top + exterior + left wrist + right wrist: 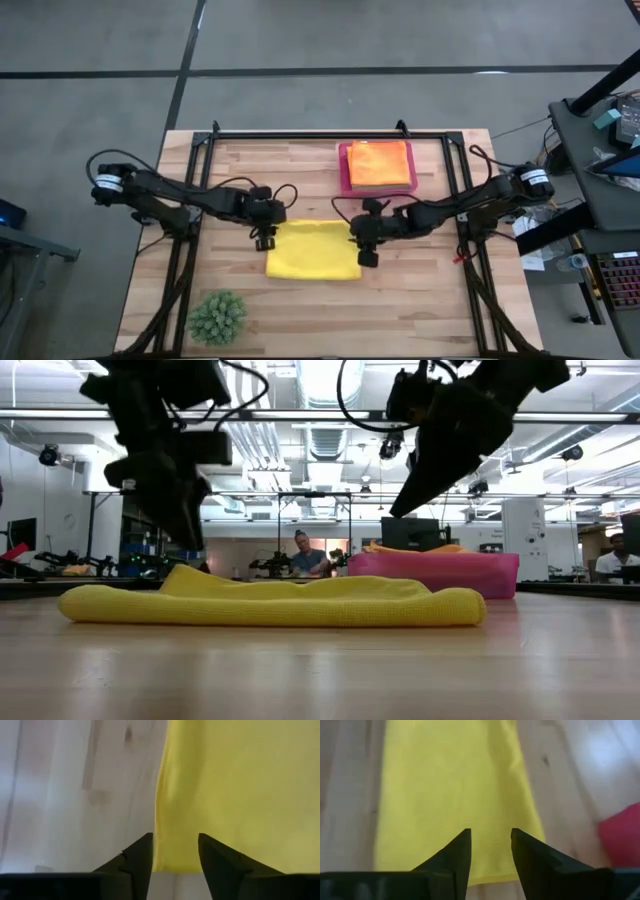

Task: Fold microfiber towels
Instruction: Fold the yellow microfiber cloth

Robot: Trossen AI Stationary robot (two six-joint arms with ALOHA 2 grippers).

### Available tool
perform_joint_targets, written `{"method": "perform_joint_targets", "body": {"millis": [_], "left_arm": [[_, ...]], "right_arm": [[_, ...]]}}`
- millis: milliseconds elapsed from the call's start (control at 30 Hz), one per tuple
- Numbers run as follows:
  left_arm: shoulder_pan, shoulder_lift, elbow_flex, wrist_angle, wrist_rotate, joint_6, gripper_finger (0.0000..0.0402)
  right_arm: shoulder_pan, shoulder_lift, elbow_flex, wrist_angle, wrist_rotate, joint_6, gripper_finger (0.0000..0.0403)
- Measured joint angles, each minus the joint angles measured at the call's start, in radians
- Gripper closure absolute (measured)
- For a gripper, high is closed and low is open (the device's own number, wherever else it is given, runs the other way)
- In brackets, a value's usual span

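Observation:
A yellow towel (312,250) lies folded flat on the wooden table's middle, and also shows in the low view (270,603). My left gripper (264,240) is open just above the towel's far left corner (165,850), its fingers either side of the towel's far edge. My right gripper (366,255) is open above the towel's right edge (520,805) and stands well clear of it in the low view (400,510). An orange towel (380,163) lies folded in the pink tray (345,170).
The pink tray (440,575) with the orange towel stands at the far right of the table's middle, behind my right gripper. A spiky green plant ball (217,317) sits at the near left. Bare wood lies in front of the yellow towel.

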Motion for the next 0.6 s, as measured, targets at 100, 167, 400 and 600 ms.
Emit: {"method": "perform_joint_targets", "body": {"millis": [100, 167, 400, 600], "left_arm": [[-0.028, -0.006, 0.027, 0.017, 0.022, -0.073, 0.0253], [-0.067, -0.005, 0.027, 0.071, 0.024, -0.133, 0.0252], [-0.238, 0.083, -0.007, 0.343, -0.010, -0.253, 0.0252], [-0.291, 0.203, -0.001, 0.353, -0.061, -0.360, 0.0252]], "right_arm": [[0.032, 0.000, 0.000, -0.006, 0.000, 0.106, 0.0281], [0.057, 0.000, -0.002, -0.021, -0.003, 0.174, 0.0287], [0.145, 0.002, -0.030, 0.001, 0.072, 0.321, 0.0294], [0.165, 0.038, -0.104, 0.235, 0.122, 0.299, 0.0294]]}}
